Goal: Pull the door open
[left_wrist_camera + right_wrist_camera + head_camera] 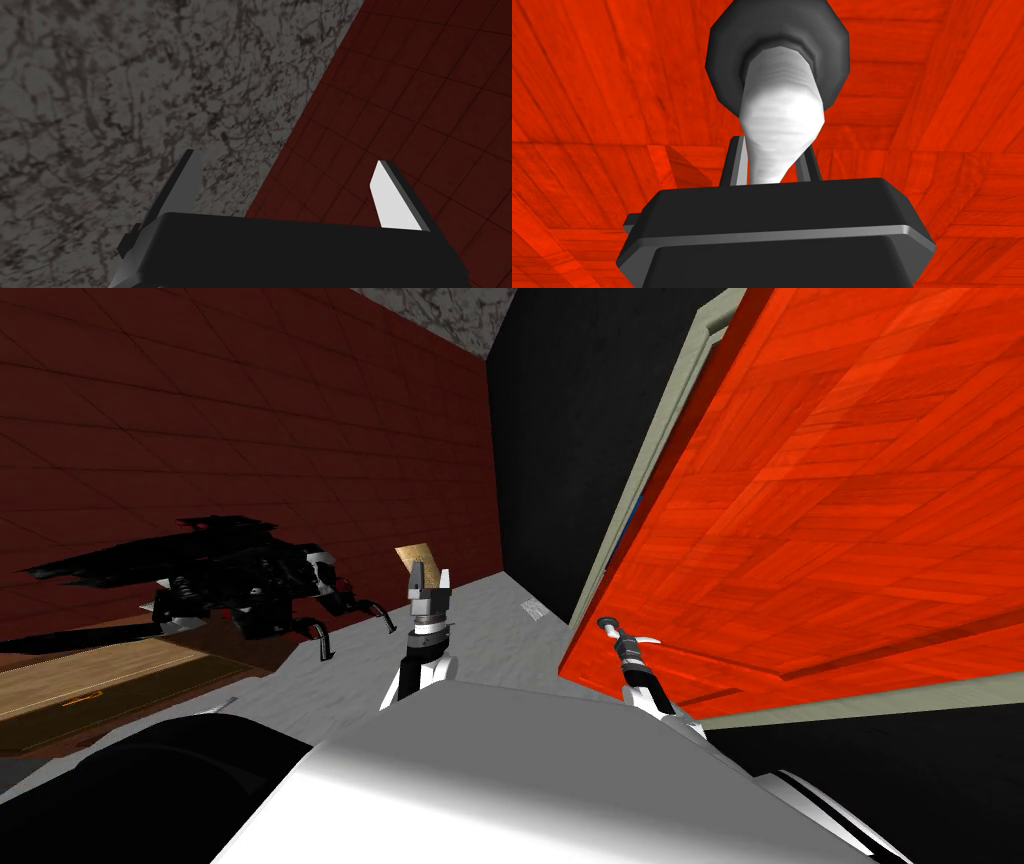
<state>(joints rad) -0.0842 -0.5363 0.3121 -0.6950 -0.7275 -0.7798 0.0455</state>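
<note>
A red-orange wooden door (830, 518) in a pale grey-green frame (655, 428) stands at my right. Its white lever handle (782, 120) comes out of a dark round plate (724, 50). My right gripper (772, 146) is shut on this handle, one finger pressed on each side of it. In the head view the right gripper (607, 625) is at the door's near edge, with the handle (648, 640) between its fingers. My left gripper (430, 578) is held up in front of my chest, open (286, 159) and holding nothing.
A dark red tiled wall (200, 438) runs along the left. In front of it a black spiky object (220, 568) sits on a low wooden table (90, 678). Grey floor (480, 628) lies ahead, with a small tan box (418, 556) on it. A black area (570, 438) lies beside the door frame.
</note>
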